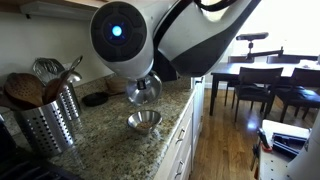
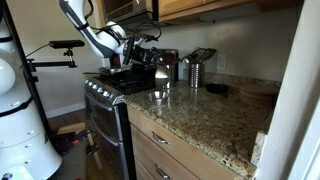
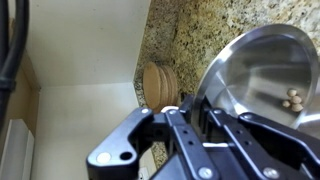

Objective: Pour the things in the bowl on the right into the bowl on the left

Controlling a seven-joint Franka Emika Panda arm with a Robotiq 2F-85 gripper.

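The shiny round steel bowl point(image 3: 258, 55), a few small pale pieces point(image 3: 293, 97) lying inside it, hung tilted just above a second steel bowl point(image 1: 144, 121) on the speckled granite countertop point(image 1: 100, 140), its rim clamped in the black gripper point(image 3: 197, 106), near a perforated metal utensil holder point(image 1: 50, 122).

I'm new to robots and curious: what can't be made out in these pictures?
Small pieces in the raised bowl: too small, exterior views.
Gripper hold on rim: blocked by its own body, wrist view; by the arm in an exterior view.
Lower bowl: contents too small in both exterior views.
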